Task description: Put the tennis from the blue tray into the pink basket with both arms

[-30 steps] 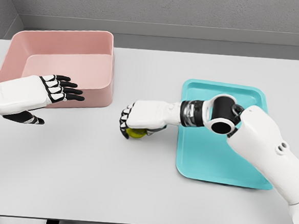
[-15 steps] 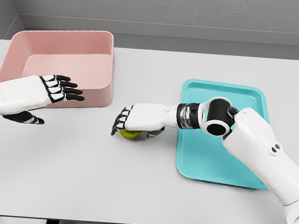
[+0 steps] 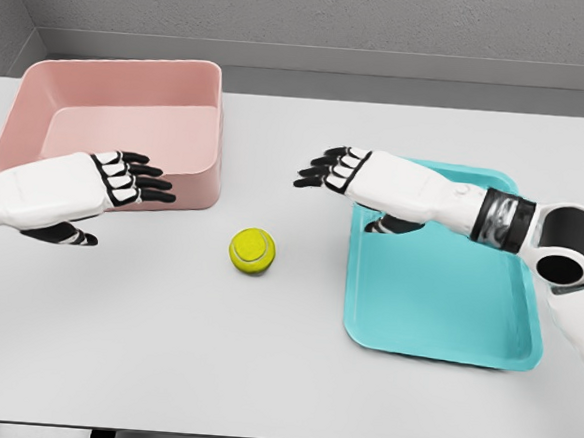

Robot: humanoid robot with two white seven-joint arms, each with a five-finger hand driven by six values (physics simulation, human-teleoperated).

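Note:
A yellow-green tennis ball [image 3: 253,250] lies free on the white table, between the pink basket [image 3: 198,74] at the back left and the blue tray [image 3: 436,309] at the right. My right hand [image 3: 328,169] hovers open above the tray's left edge, up and to the right of the ball and apart from it. My left hand [image 3: 134,180] floats open in front of the basket's near wall, left of the ball, fingers pointing right. Nothing lies in the tray or in the basket.
The table [image 3: 162,350] is white, with its front edge near the bottom of the picture. A grey wall [image 3: 306,20] runs behind the table.
My right hand has let go of the ball and drawn back up and to the right toward the tray. The ball now rests on the table. My left hand has edged slightly right.

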